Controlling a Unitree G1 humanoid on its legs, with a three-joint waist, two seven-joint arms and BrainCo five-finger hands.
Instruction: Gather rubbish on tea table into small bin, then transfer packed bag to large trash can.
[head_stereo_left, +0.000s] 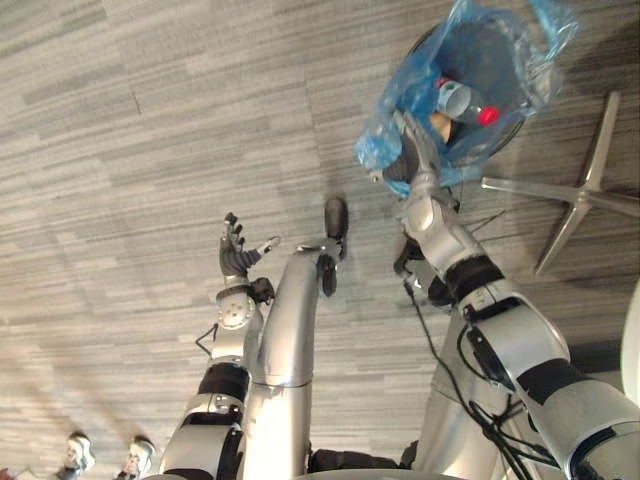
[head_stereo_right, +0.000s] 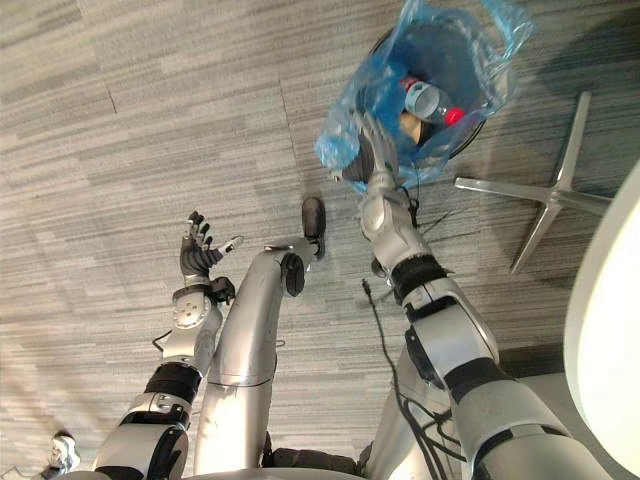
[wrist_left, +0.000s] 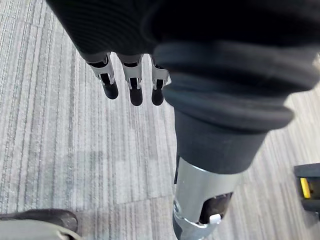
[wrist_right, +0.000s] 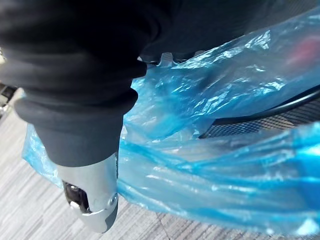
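Nearest, the left hand (head_stereo_left: 236, 252) hangs above the grey carpet (head_stereo_left: 120, 150), fingers straight and released, holding nothing. Farther on, the right hand (head_stereo_left: 405, 160) reaches into the near rim of a blue bag (head_stereo_left: 385, 125); its fingers are buried in the plastic, so I cannot tell their grip. The bag lines a black mesh bin (wrist_right: 270, 117) standing on the carpet. Inside lies a bottle (head_stereo_left: 462, 100) with a red cap. Just beside the bin is a silver chair base (head_stereo_left: 580, 195).

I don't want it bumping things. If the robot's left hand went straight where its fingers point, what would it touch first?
Probably just the grey carpet floor. The left hand has open fingers pointing out over it, and nothing else seems to lie in that line.
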